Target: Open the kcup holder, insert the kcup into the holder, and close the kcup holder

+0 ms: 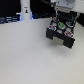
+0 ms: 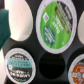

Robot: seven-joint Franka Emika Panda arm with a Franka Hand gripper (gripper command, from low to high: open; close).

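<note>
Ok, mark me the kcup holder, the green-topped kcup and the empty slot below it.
kcup holder [image 1: 67, 44], exterior view, black front corner.
green-topped kcup [image 2: 56, 23], wrist view, middle of its lid.
empty slot [image 2: 52, 66], wrist view, dark centre of the hole.

Not much of me in shot, honestly. In the exterior view my arm [image 1: 63, 6] sits up around 1 o'clock: pale grey-white casing, blocky, with darker patches underneath. It's too blurry to pick out any screws, cables or markings. In the wrist view there's just one dark teal finger [image 2: 4, 26], smooth with a rounded edge.
</note>
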